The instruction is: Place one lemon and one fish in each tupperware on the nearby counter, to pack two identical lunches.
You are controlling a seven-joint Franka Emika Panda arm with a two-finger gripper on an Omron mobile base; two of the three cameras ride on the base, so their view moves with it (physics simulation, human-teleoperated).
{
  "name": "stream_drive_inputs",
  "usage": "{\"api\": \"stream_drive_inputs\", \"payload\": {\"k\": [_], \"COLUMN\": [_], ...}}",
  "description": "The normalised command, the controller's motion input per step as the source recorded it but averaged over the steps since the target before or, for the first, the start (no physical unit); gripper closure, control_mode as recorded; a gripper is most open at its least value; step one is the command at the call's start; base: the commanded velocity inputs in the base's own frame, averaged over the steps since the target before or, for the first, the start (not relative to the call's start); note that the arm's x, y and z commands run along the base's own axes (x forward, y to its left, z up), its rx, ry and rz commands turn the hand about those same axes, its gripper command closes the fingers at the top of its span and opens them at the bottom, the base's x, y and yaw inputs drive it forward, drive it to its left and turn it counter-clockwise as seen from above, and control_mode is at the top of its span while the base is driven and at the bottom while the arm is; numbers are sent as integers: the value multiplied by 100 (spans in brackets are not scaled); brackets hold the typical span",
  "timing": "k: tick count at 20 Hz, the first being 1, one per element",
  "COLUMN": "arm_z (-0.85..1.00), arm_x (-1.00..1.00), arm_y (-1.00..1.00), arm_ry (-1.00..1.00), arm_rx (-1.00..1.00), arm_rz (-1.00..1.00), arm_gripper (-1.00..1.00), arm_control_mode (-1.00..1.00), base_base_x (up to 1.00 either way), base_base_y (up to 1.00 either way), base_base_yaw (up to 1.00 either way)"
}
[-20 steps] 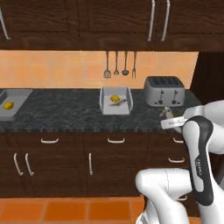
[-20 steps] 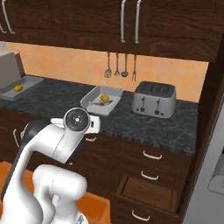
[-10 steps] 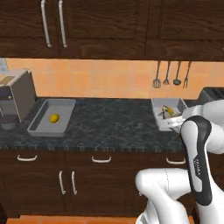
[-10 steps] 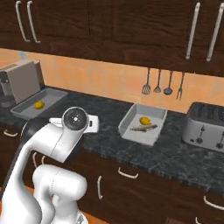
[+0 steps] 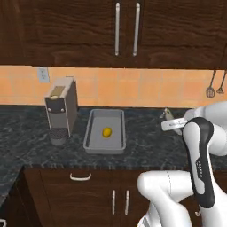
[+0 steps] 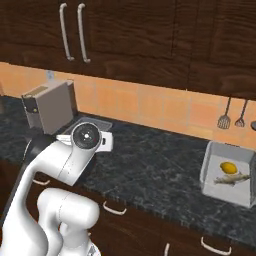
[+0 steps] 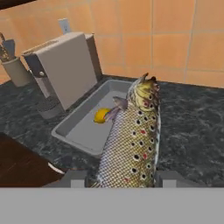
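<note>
- A tall beige-and-grey coffee machine (image 5: 61, 110) stands at the left of the dark marbled counter (image 5: 26, 142), against the orange tiles; the hand view shows it too (image 7: 65, 70), with a grey cup holding utensils (image 7: 15, 70) further to its left.
- Just beside the coffee machine, on its right, lies a shallow grey tupperware (image 5: 91, 144). It holds one lemon (image 5: 107, 132), near the middle of the tray floor and well clear of the rims. In the hand view the same tray (image 7: 74, 129) shows the lemon (image 7: 101, 115) partly hidden behind the held fish.
- The gripper (image 7: 120, 178) is closed around a spotted fish (image 7: 131, 140), one light grey fingertip on each side of its body, at the bottom of the hand view. The fish points away from the hand, toward the tiles, over the tray's near right side and the counter beside it.
- In the left base view the fish (image 5: 167, 115) pokes out as a small tip above the white hand, over the counter to the right of the lemon tray.
- In the right base view a second tupperware (image 6: 209, 172) sits far right on the counter, well apart from the first. It holds a lemon (image 6: 228, 168) toward the back and a slender fish (image 6: 231, 179) lying across just in front of it, close to or touching it.
- Utensils (image 6: 224, 114) hang on the tiled wall above that tray.
</note>
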Motion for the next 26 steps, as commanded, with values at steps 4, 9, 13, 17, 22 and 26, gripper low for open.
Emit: {"api": "stream_drive_inputs", "payload": {"k": [4,9,13,17,22,26], "arm_z": [0,0,0,-17,-43,-33], "arm_x": [0,0,0,2,4,1], "arm_y": [0,0,0,7,-75,-100], "arm_ry": [0,0,0,2,5,1], "arm_rx": [0,0,0,-6,-3,6], "arm_rz": [0,0,0,-5,-5,0], "arm_gripper": [100,100,100,100,100,100], "arm_control_mode": [100,100,100,-100,-100,-100], "base_base_x": [68,66,37,17,0,0], "base_base_y": [100,100,100,61,0,0], "base_base_yaw": [0,-3,-14,-14,0,0]}}
